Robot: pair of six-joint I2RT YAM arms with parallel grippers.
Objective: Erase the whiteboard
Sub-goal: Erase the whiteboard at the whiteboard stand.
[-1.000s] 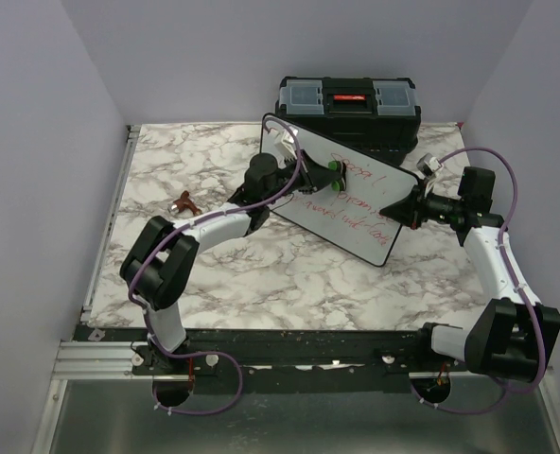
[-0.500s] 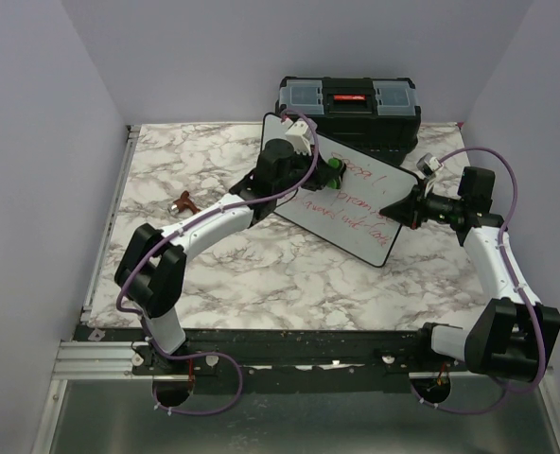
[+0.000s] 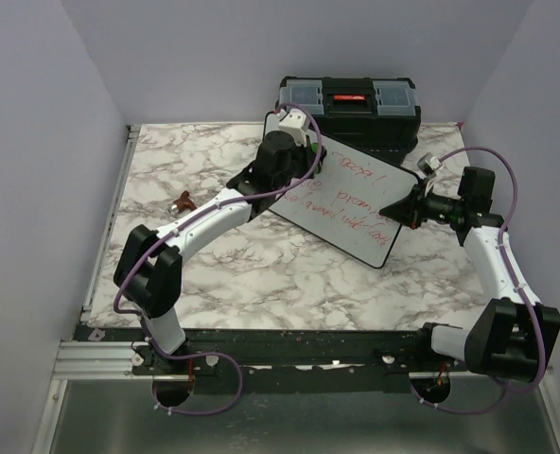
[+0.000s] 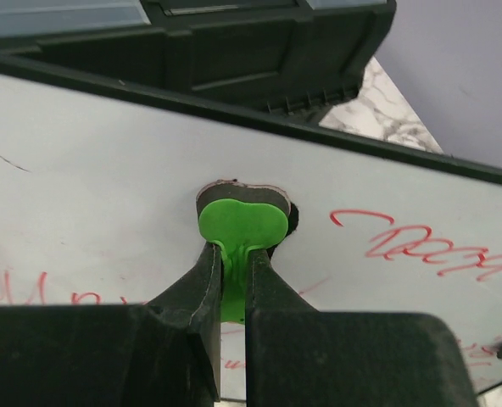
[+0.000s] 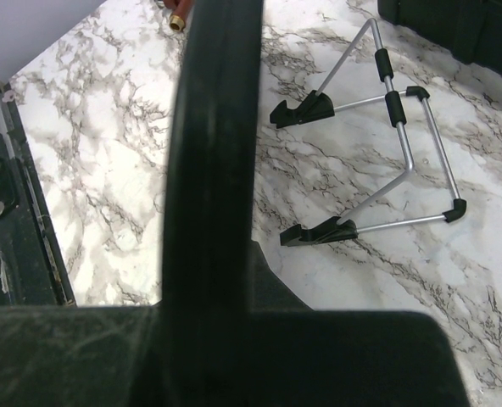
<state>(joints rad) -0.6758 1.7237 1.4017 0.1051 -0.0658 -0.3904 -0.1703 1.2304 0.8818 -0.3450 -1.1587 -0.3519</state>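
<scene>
The whiteboard [image 3: 356, 203] leans tilted at the back middle, with red handwritten lines on its right half. My left gripper [image 3: 308, 156] is over the board's far left part, shut on a green eraser [image 4: 239, 222] whose dark pad presses on the white surface [image 4: 90, 170]. Red writing [image 4: 421, 246] lies to the right of the eraser. The eraser is partly hidden under the wrist in the top view. My right gripper [image 3: 395, 208] is shut on the board's right edge; in the right wrist view the black frame [image 5: 217, 127] runs edge-on between the jaws.
A black toolbox [image 3: 348, 102] with a red latch stands right behind the board and also shows in the left wrist view [image 4: 234, 42]. The board's metal stand with black feet [image 5: 387, 161] rests on the marble table [image 3: 195, 161]. A small brown object [image 3: 183, 200] lies at the left.
My left arm has carried the eraser from the board's middle toward its far left corner, and it is now partly hidden under the wrist. The right arm and the board have not moved.
</scene>
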